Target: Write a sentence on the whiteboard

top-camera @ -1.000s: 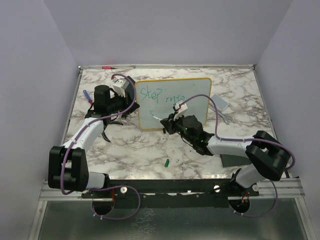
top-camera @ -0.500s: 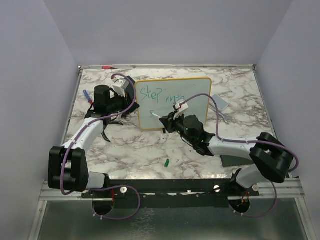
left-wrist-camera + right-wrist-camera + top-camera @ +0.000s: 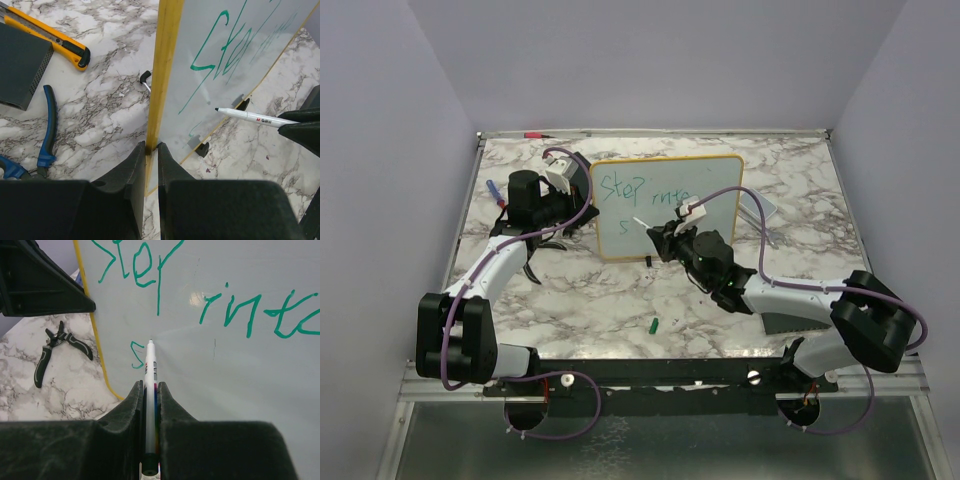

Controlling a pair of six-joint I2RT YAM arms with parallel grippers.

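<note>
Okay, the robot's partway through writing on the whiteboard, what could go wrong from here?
1. The left end effector pinches the whiteboard only at its yellow frame; marker pressure might twist or tip it on its small feet.
2. The right end effector grips the marker well back from its tip, so it could slip or skew and distort letters.
3. The wrist might smear the green writing above.
</note>
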